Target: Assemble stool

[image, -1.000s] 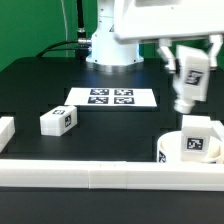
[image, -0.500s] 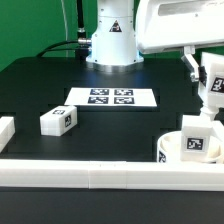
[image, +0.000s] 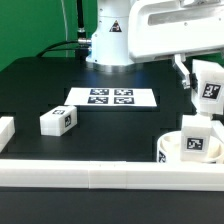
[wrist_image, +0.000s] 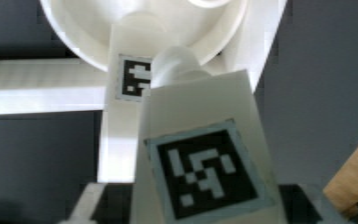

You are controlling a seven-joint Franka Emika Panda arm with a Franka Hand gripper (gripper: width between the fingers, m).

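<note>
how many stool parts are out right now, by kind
stool legs: 3 (one loose, one in the gripper, one upright on the round seat)
round seat: 1
total: 4

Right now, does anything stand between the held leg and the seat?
No loose part does. But the held leg in the gripper hangs almost above the mounted leg standing on the seat.
</note>
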